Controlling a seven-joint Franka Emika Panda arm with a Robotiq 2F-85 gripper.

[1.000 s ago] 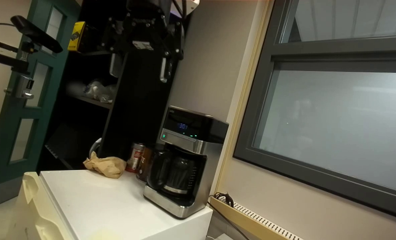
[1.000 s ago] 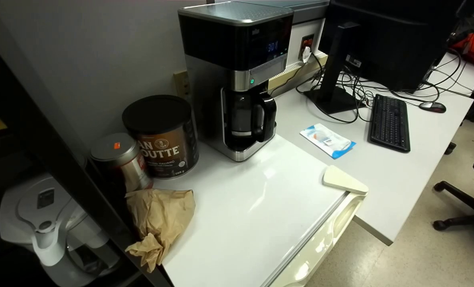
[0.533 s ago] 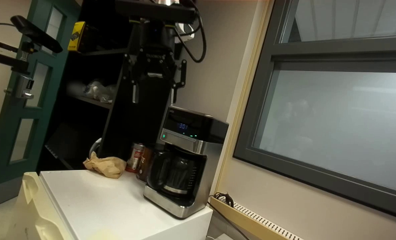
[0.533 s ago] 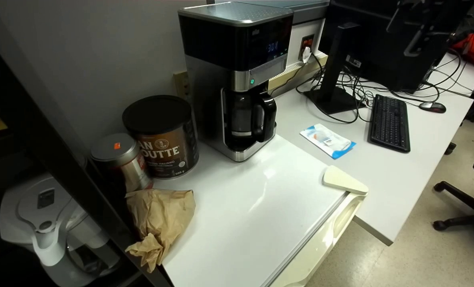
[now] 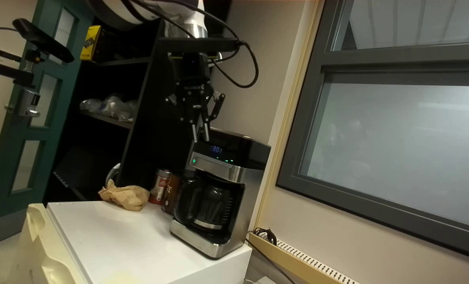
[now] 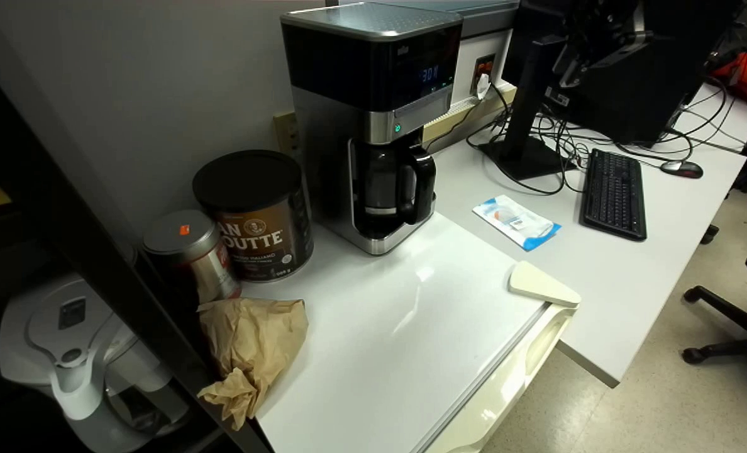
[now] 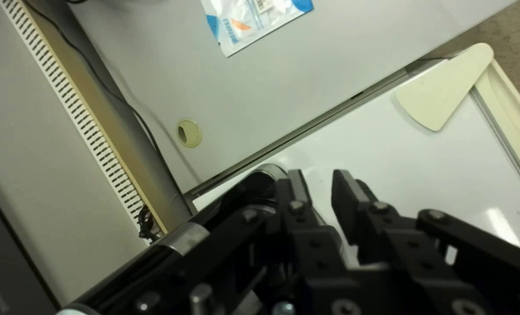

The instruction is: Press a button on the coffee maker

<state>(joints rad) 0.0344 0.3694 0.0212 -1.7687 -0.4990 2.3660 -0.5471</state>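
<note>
The coffee maker (image 5: 222, 193), boxy in black and silver, stands upright with a dark glass carafe (image 6: 380, 182) inside. On its silver band a button (image 6: 397, 128) glows green, and the display (image 5: 216, 149) above it is lit. My gripper (image 5: 201, 139) points downward; in that exterior view its tips overlap the machine's upper front edge, and contact cannot be told. In the other viewpoint it (image 6: 578, 72) hangs apart, in front of the monitor. In the wrist view a narrow gap with nothing in it separates the fingers (image 7: 347, 192); the coffee maker (image 7: 185, 238) lies lower left, partly hidden.
A brown can (image 6: 260, 233), a silver can (image 6: 188, 251) and a crumpled paper bag (image 6: 254, 346) share the white top (image 6: 380, 352) with the machine. Beside it are a monitor (image 6: 606, 82), keyboard (image 6: 614, 192) and plastic packet (image 6: 517, 220). A black shelf (image 5: 112, 122) rises behind.
My gripper has come down toward the coffee maker's top front, moving slightly right in an exterior view. Its fingers have drawn much closer together. The coffee maker has not moved.
</note>
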